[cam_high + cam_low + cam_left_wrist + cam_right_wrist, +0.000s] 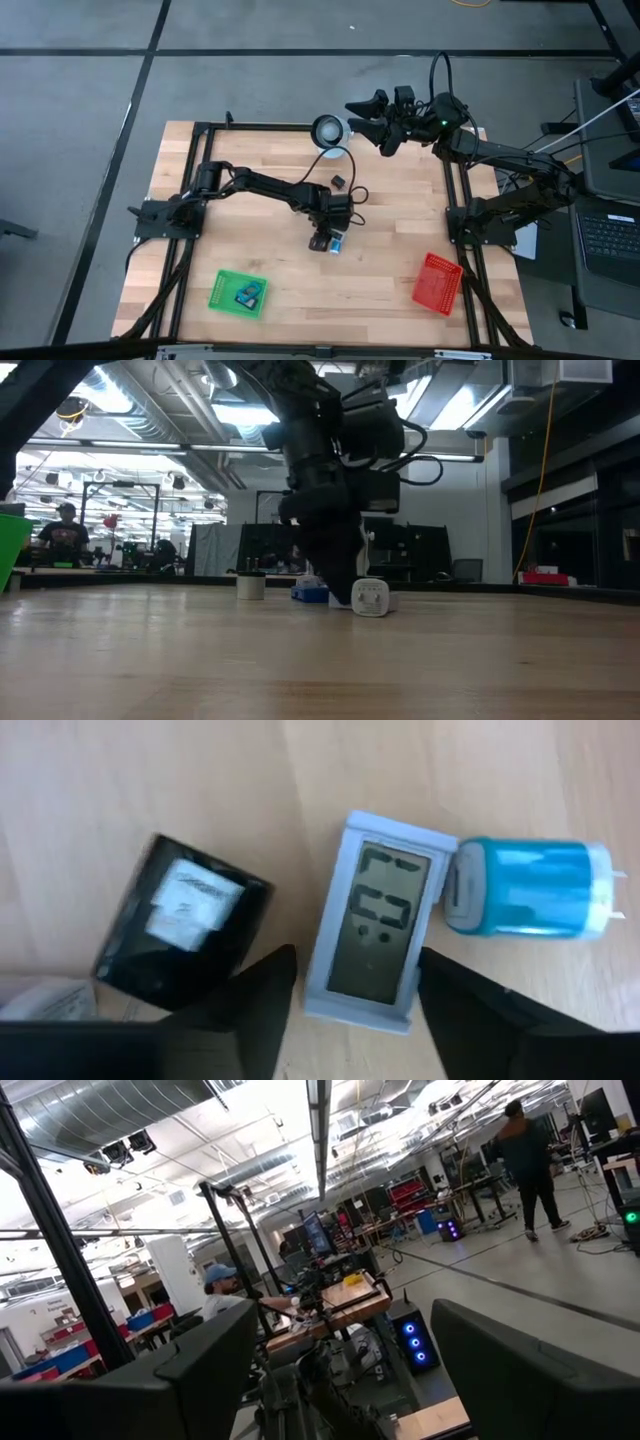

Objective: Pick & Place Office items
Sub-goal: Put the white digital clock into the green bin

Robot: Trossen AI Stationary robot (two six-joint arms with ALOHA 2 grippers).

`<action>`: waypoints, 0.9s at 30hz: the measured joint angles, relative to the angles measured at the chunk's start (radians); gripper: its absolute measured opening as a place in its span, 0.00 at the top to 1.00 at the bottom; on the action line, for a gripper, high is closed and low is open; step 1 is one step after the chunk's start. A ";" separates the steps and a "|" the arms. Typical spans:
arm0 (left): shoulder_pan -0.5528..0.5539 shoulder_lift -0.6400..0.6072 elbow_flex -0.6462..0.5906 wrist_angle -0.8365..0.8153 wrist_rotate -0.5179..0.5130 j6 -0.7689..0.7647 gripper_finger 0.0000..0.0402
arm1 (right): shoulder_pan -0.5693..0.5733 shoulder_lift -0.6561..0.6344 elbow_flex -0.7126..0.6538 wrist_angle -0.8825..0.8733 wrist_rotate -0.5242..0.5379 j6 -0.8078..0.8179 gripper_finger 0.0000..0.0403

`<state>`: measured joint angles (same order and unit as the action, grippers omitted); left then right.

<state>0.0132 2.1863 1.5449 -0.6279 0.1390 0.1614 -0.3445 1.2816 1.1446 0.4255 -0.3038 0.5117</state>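
Left pincer [355, 990] straddling small clock [375, 925], lower edge hidden

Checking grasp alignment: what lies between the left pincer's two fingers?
In the left wrist view, the left pincer is open, and the small grey digital clock lies between its fingers, with other objects close at both sides.

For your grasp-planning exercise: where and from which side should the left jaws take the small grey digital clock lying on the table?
Grip the grey digital clock across its two long side edges, coming straight down from above. It lies flat, display up, and the open left gripper already straddles it; the blue charger crowds its top corner.
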 joint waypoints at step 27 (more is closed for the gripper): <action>0.043 -0.488 -0.005 -0.375 0.037 -0.253 0.63 | -0.021 0.000 0.000 0.000 0.000 -0.004 0.24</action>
<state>0.0564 1.6982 1.5402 -1.0030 0.1763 -0.0913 -0.3653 1.2816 1.1446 0.4255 -0.3035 0.5079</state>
